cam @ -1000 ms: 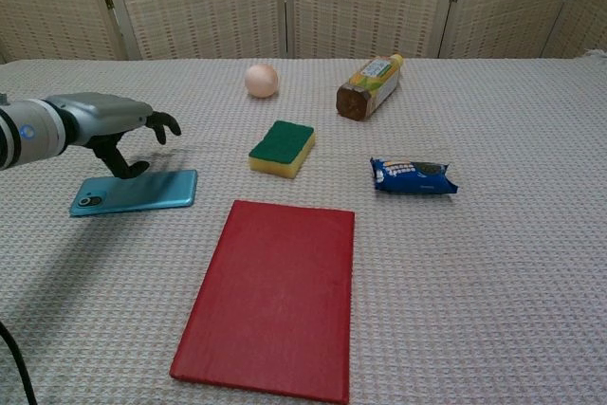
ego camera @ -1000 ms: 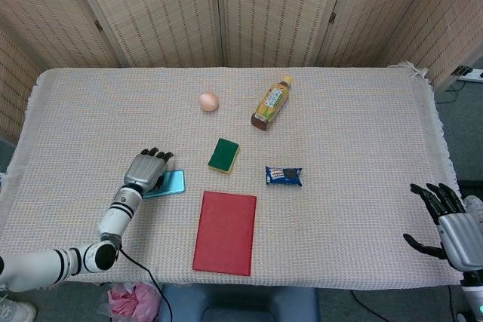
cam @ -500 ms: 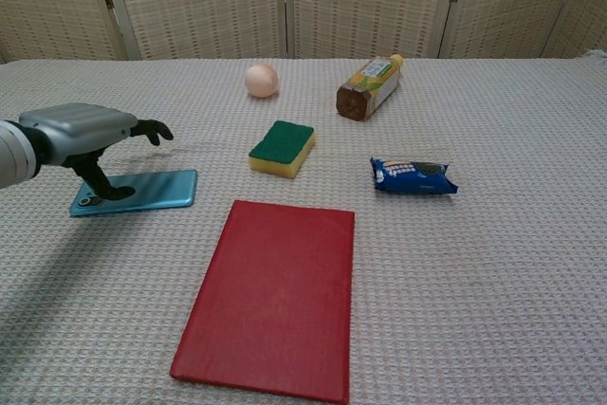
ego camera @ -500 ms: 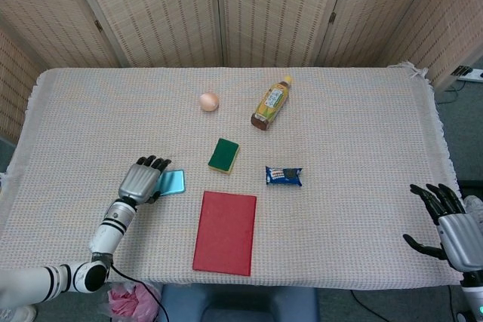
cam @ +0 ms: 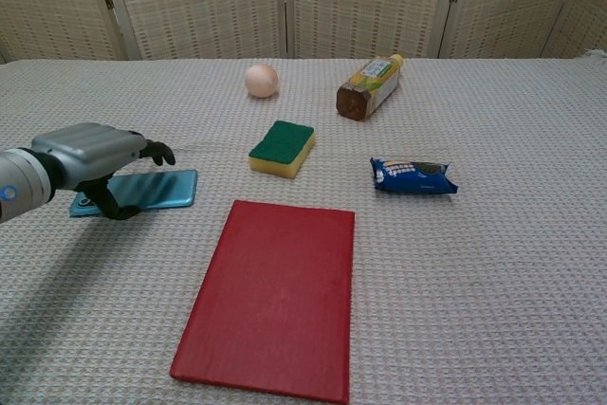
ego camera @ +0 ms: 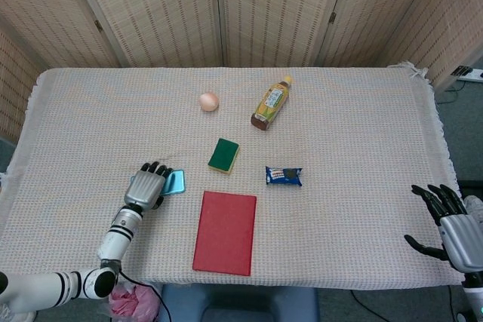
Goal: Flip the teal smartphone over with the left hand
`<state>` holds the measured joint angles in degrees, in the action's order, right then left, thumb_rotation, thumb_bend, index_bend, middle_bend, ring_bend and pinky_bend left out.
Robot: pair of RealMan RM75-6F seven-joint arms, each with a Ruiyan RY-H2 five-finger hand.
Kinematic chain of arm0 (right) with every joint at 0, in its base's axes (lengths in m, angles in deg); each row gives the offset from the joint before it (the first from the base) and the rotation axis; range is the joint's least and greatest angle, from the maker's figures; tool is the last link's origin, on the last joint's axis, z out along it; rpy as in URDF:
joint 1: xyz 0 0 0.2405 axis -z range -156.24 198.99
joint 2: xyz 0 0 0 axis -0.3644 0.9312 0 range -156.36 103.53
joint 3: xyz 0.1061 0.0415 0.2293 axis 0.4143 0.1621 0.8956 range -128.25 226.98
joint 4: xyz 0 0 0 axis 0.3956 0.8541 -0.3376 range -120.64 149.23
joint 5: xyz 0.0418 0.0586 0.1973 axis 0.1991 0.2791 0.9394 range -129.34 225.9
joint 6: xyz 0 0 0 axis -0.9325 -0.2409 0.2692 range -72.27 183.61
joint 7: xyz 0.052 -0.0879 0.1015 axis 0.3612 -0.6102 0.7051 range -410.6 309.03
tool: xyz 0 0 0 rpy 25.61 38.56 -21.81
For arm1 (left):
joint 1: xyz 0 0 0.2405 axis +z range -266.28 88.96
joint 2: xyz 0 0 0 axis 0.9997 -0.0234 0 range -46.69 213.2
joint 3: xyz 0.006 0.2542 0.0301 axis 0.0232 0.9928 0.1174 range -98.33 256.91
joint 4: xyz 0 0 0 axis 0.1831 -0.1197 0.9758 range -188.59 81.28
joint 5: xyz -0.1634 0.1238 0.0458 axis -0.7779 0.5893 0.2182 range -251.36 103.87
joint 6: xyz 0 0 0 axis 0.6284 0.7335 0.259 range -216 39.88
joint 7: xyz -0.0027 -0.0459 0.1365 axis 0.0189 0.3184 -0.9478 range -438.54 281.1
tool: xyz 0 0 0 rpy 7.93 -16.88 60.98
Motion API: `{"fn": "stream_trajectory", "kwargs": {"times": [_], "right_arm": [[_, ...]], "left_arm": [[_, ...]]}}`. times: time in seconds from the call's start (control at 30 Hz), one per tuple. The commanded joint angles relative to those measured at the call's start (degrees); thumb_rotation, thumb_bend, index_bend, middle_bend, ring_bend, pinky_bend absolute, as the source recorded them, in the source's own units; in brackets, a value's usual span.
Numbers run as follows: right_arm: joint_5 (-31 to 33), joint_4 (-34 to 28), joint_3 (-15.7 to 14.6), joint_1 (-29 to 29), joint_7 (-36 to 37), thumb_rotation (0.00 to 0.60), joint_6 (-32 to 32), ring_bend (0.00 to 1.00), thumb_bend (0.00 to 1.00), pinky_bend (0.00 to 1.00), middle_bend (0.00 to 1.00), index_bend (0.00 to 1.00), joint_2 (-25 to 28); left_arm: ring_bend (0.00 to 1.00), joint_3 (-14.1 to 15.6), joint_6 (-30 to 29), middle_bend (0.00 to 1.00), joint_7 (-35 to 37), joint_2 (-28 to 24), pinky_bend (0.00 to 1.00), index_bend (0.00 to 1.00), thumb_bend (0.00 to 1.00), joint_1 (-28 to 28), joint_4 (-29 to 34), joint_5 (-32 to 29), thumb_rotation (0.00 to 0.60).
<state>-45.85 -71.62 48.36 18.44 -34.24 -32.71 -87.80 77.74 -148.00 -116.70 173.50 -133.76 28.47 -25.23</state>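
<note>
The teal smartphone point(cam: 161, 188) lies flat on the woven cloth, left of the red book; in the head view only the right end of the smartphone point(ego camera: 176, 182) shows. My left hand point(cam: 91, 147) hangs over the phone's left half, dark fingers point(cam: 157, 150) reaching past its far edge and the thumb curling down at its near edge. The phone is not lifted, and the hand has no visible hold on it. From above, the left hand point(ego camera: 149, 187) covers most of the phone. My right hand point(ego camera: 447, 222) hangs off the table's right front corner, fingers spread, holding nothing.
A red book point(cam: 273, 294) lies just right of the phone. Beyond it sit a green-and-yellow sponge point(cam: 283, 147), a blue snack packet point(cam: 413, 176), an egg point(cam: 262, 80) and a lying drink bottle point(cam: 369, 87). Folding screens stand behind the table.
My left hand has drawn back toward the front edge and lowered over the phone's left half, thumb now at its near edge. The phone stays put. The right hand has not moved.
</note>
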Motion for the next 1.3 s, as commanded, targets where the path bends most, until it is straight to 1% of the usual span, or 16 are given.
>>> {"fn": "stream_trajectory", "kwargs": {"times": [0.03, 0.3, 0.9, 1.0, 1.17, 1.3], "right_arm": [[0.0, 0.1, 0.0, 0.0, 0.1, 0.600, 0.0, 0.11, 0.11, 0.09, 0.21, 0.11, -0.1], [-0.1, 0.1, 0.0, 0.0, 0.1, 0.600, -0.1, 0.11, 0.11, 0.08, 0.21, 0.11, 0.0], [0.0, -0.2, -0.1, 0.0, -0.2, 0.600, 0.1, 0.11, 0.11, 0.09, 0.21, 0.11, 0.1], [0.0, -0.3, -0.1, 0.1, -0.2, 0.600, 0.1, 0.11, 0.11, 0.09, 0.21, 0.11, 0.1], [0.0, -0.3, -0.1, 0.2, -0.2, 0.600, 0.0, 0.11, 0.11, 0.09, 0.21, 0.11, 0.2], [0.0, -0.2, -0.1, 0.3, -0.1, 0.600, -0.1, 0.11, 0.11, 0.09, 0.21, 0.11, 0.1]], "left_arm": [[0.14, -0.2, -0.2, 0.23, -0.6, 0.4, 0.19, 0.20, 0.36, 0.3, 0.0, -0.3, 0.600], [0.17, -0.9, -0.3, 0.26, -1.3, 1.7, 0.19, 0.22, 0.36, 1.1, -1.8, -0.2, 0.600], [0.17, -1.8, 1.3, 0.28, -2.4, 3.0, 0.19, 0.24, 0.36, 1.8, -4.1, -0.4, 0.600], [0.19, -2.1, 1.5, 0.30, -2.5, 3.4, 0.19, 0.26, 0.36, 1.8, -4.9, -0.5, 0.600], [0.23, -2.8, 1.6, 0.36, -2.5, 4.1, 0.19, 0.31, 0.36, 1.8, -6.2, -0.6, 0.600], [0.25, -3.2, 1.9, 0.39, -2.6, 4.2, 0.19, 0.33, 0.36, 1.8, -6.7, -0.8, 0.600]]}}
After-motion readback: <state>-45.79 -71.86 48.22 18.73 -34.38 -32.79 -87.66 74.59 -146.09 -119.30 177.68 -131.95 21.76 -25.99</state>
